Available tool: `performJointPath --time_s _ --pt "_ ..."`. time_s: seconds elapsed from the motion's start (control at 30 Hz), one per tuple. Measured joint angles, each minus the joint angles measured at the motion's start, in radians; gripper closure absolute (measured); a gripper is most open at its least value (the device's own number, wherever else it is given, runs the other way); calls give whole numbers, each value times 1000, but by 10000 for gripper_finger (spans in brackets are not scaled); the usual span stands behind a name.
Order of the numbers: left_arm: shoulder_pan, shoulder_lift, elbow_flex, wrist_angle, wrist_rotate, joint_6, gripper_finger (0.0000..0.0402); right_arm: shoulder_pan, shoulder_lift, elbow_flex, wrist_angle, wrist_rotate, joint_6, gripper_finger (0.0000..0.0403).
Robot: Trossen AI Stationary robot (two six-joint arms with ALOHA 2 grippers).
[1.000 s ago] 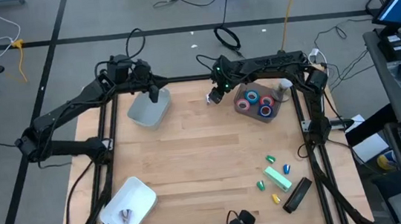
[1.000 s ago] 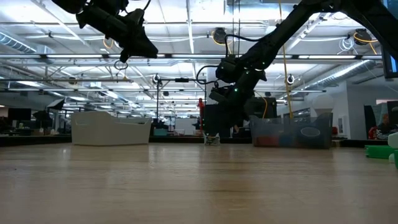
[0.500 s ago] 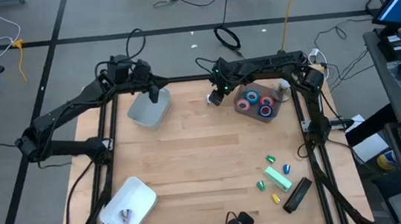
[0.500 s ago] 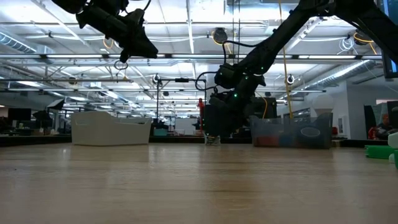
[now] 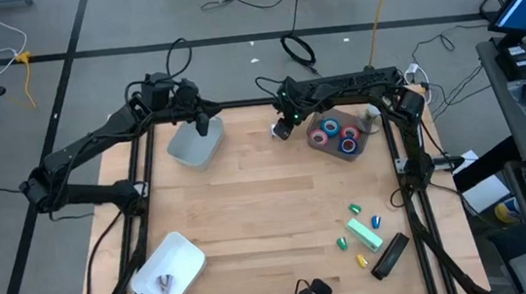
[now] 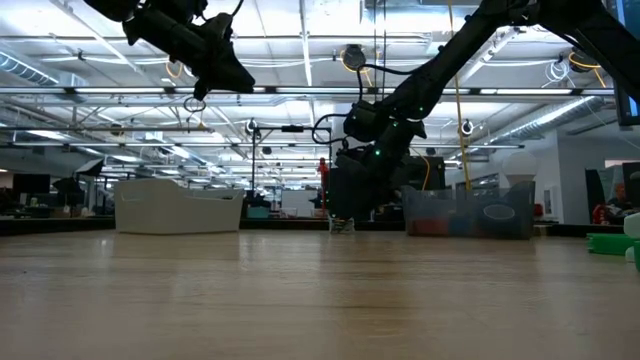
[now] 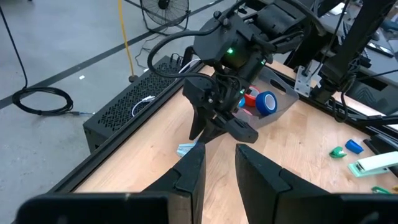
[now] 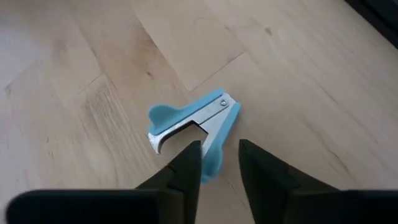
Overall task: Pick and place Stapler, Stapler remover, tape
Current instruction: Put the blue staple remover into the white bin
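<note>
A light blue stapler remover (image 8: 193,127) lies flat on the wooden table near its far edge. My right gripper (image 8: 221,163) points steeply down over it, its fingers on either side of one blue wing (image 8: 210,160), with a narrow gap. In the high view this gripper (image 5: 282,129) is left of a clear bin (image 5: 359,147) holding red and blue tape rolls (image 5: 337,134). A pale green stapler (image 5: 365,234) lies on the table at the near right. My left gripper (image 5: 204,127) hangs slightly open and empty above a grey bin (image 5: 192,147). My right gripper has its fingers astride the stapler remover's wing (image 8: 210,160), coming from above at a slant. One finger (image 8: 186,167) looks close against the wing, and bare wood shows between the wing and the other finger (image 8: 258,167). Whether it touches I cannot tell.
A black oblong thing (image 5: 389,256) and small coloured bits (image 5: 355,209) lie beside the green stapler. A white bin (image 5: 168,269) with a small metal thing in it stands at the near left. The table's middle (image 5: 259,206) is bare wood.
My right gripper has dipped a little toward the table over the stapler remover. The remover has stayed where it was.
</note>
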Motion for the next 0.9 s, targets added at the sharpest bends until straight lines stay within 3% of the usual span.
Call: performJointPath --time_s 0.27,0.5,0.73,0.9 --pt "0 0 0 0 -1 -4 314 0 0 0 11 -1 0 394" --pt "-2 0 0 0 0 -20 314 1 -13 -1 37 -3 -21 400" --pt "-55 0 0 -1 5 -61 314 2 -118 -2 58 -120 -30 401" --pt "-154 1 0 3 -30 46 314 6 -230 -2 100 -223 -8 402"
